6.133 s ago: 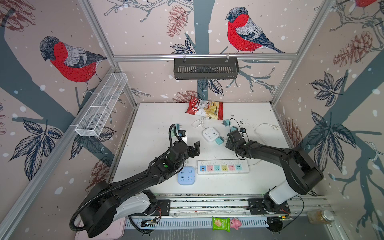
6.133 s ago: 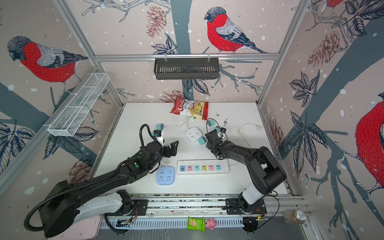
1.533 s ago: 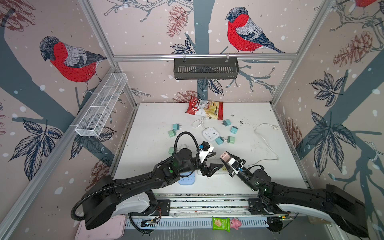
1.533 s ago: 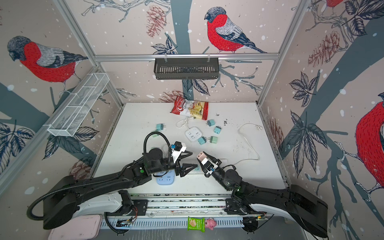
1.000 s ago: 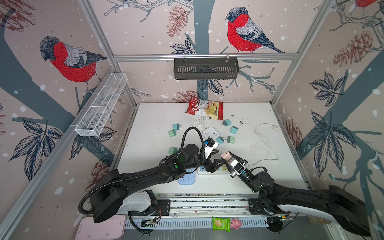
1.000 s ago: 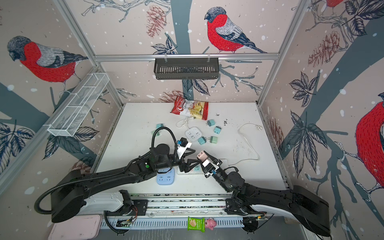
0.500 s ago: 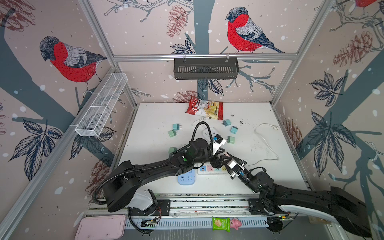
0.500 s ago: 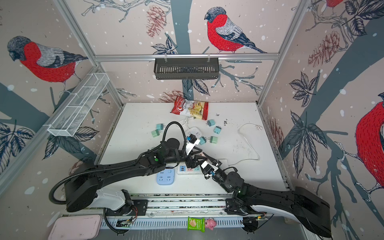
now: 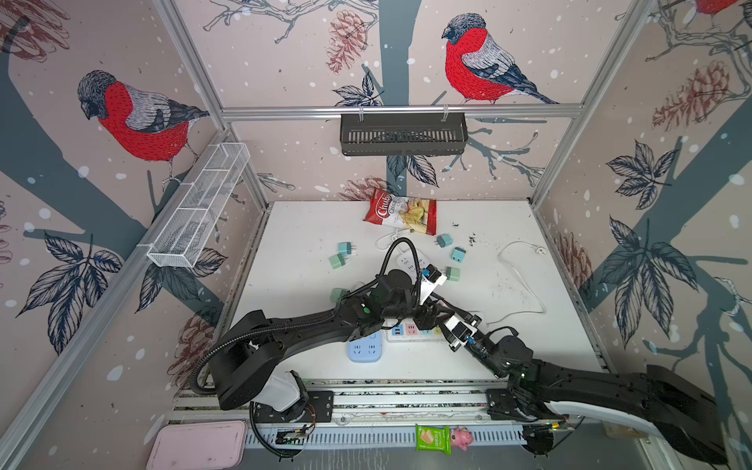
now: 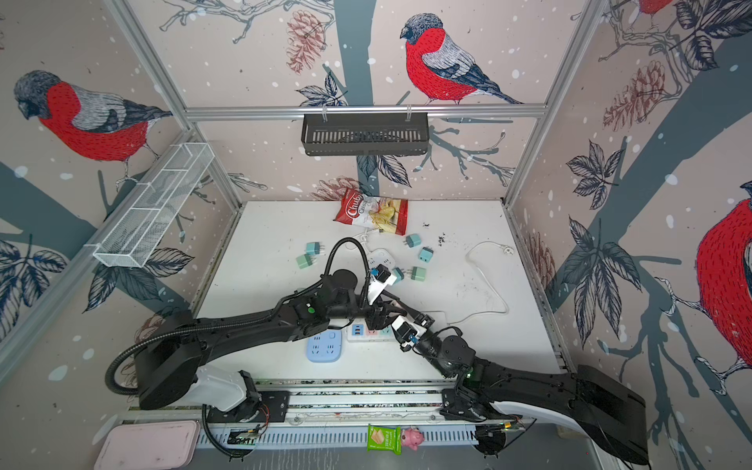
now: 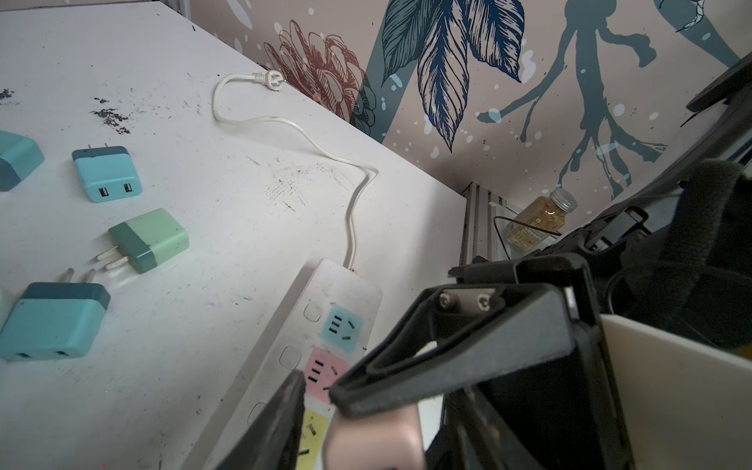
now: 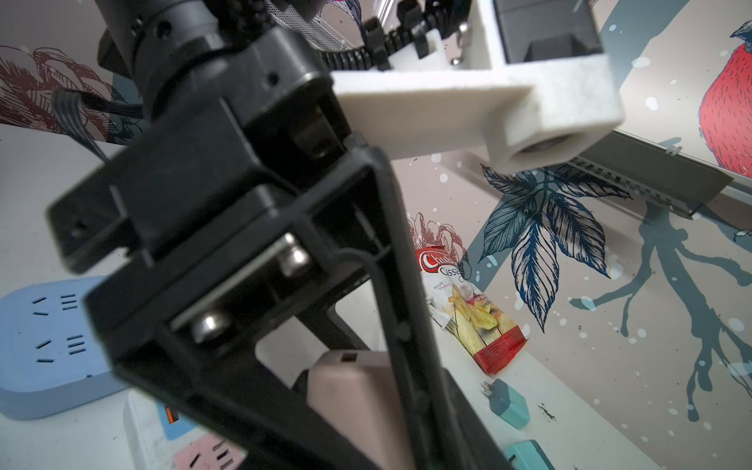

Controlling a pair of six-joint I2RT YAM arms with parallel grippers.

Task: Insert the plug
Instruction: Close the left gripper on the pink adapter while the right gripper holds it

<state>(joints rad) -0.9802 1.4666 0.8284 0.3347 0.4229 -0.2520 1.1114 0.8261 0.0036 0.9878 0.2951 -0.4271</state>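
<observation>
Pink plastic plug [image 12: 350, 386] hangs pinched in the right tool [image 9: 442, 310], just above the white power strip [image 9: 407, 331], which lies toward 6 o'clock on the tabletop [image 9: 301, 244]. Left tool [image 9: 428, 319] reaches in from 9 o'clock, its jaws spread on either side of the plug. In the left wrist view one finger [image 11: 276, 427] stands just clear of it, with the strip's yellow socket [image 11: 311, 431] showing between. Blue socket block [image 9: 365, 350] sits at the strip's 8 o'clock.

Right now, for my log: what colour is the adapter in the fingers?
Boxy plastic adapter: pale pink, clearest in right wrist view.
</observation>
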